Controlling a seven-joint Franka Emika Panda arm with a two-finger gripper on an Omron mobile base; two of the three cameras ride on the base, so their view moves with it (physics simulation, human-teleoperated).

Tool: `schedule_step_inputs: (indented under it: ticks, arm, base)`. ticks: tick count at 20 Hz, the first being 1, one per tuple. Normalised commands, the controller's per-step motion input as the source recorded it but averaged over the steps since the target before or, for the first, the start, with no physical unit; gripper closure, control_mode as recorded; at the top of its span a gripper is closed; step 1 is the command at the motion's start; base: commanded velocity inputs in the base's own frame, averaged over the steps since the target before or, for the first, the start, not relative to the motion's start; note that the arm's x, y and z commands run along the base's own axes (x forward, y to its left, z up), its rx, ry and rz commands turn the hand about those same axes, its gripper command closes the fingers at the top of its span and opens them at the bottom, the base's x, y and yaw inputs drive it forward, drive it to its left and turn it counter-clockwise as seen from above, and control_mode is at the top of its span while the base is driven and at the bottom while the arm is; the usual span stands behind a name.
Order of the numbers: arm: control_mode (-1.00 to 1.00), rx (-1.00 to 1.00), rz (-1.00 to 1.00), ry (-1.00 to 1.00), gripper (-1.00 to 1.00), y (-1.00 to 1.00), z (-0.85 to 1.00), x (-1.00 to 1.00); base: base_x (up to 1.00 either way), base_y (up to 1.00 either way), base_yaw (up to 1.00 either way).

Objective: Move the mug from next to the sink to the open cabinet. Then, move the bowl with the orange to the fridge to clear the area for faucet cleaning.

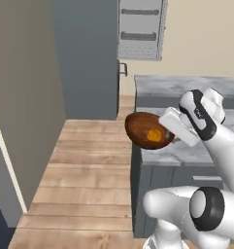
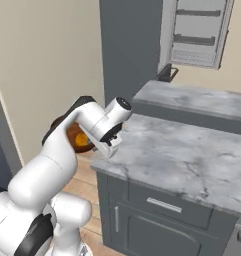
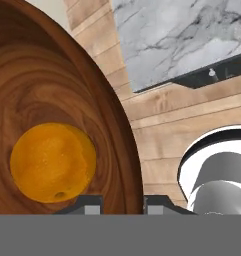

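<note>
Our pincer (image 3: pixel 122 202) is clenched on the rim of the bowl (image 1: pixel 146 130): in the hand view one dark tip sits inside the wall and the other outside it, with the brown rim running up between them. So the bowl hangs off the pincer, carried in the air rather than resting on anything.

From the tips outward, the orange (image 3: pixel 53 162) lies just inside the rim, low in the hollow and close to the inner tip. In the left base view the bowl reaches out from the hand away from the tabletop (image 1: pixel 186 151), over the wooden floor (image 1: pixel 84 170). Its mouth looks tipped toward that camera, so we judge the orange is held only by the curve of the wall.

Past the bowl, on the side away from the pincer, stands a tall dark grey front (image 1: pixel 87 58), which we take to be the fridge, with its door open. The tabletop edge lies behind the hand.

The relation we turn on is this: the load sits ahead of the wrist, on the fridge side, so the coming move is a carry forward with the bowl leading. We judge the tilt to be the risk, since tipping further could roll the orange out.

The white-shelved panel higher up is the fridge's open door, well apart from the pincer.
</note>
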Motion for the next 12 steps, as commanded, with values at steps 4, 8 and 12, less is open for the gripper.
schedule_step_inputs:
  ticks: [4, 8, 12]
  arm:
    - [1.00, 0.00, 0.00, 0.00, 1.00, 0.00, 0.00, 0.00]
    - [1.00, 0.00, 0.00, 0.00, 1.00, 0.00, 0.00, 0.00]
    - [1.00, 0.00, 0.00, 0.00, 1.00, 0.00, 0.00, 0.00]
  base:
    - [0.60, 1.00, -0.27]
    - [0.92, 1.00, -0.29]
    - [1.00, 0.96, -0.39]
